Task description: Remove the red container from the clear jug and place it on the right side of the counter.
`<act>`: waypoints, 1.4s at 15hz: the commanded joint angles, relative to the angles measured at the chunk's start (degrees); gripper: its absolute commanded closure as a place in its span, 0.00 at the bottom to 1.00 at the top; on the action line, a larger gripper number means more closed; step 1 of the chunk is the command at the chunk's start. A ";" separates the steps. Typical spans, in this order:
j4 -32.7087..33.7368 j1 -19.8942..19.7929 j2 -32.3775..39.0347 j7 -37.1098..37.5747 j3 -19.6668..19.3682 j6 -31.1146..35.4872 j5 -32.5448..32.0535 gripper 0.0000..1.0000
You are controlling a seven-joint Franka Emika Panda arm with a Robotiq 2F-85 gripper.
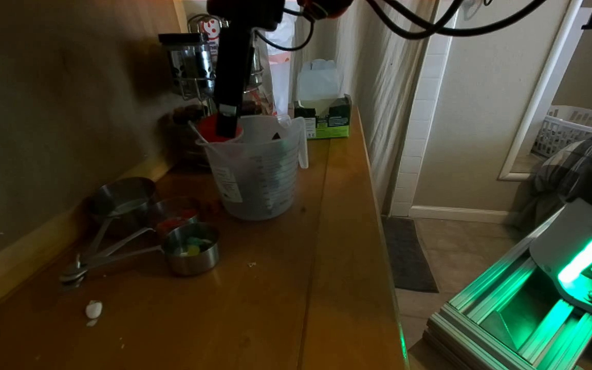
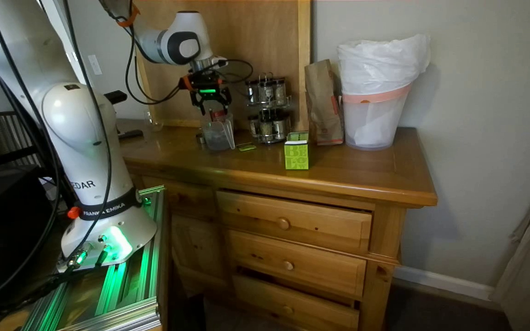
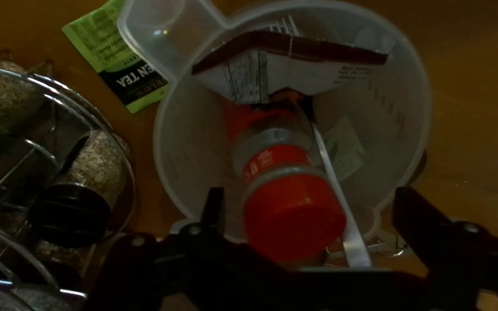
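Note:
The clear jug stands upright on the brown wooden counter; it also shows in an exterior view and the wrist view. The red container leans inside it, its red lid at the jug's rim. The lid also shows in both exterior views. My gripper is open above the jug, pointing down, one finger on each side of the lid with gaps visible. It also shows in an exterior view. The container's lower part is hidden by the jug's other contents.
A metal handle lies against the container, between the fingers. A packet is in the jug. A spice rack stands close by. A green tea box, paper bag, bin and metal measuring cups are on the counter.

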 commanded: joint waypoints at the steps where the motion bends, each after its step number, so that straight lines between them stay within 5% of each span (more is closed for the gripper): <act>1: -0.56 1.27 0.12 -2.52 0.06 2.52 3.56 0.03; 2: -0.50 1.45 0.38 -2.74 -0.01 2.84 3.78 0.25; 4: -0.48 1.29 0.80 -2.38 0.01 2.74 3.00 0.30; 9: -0.76 0.44 1.07 -0.99 0.20 4.47 1.34 0.64; 16: -2.74 1.98 -6.71 -3.89 -1.21 0.58 4.81 0.65; 21: -5.08 5.43 -17.99 -9.23 -9.56 -8.52 13.60 0.65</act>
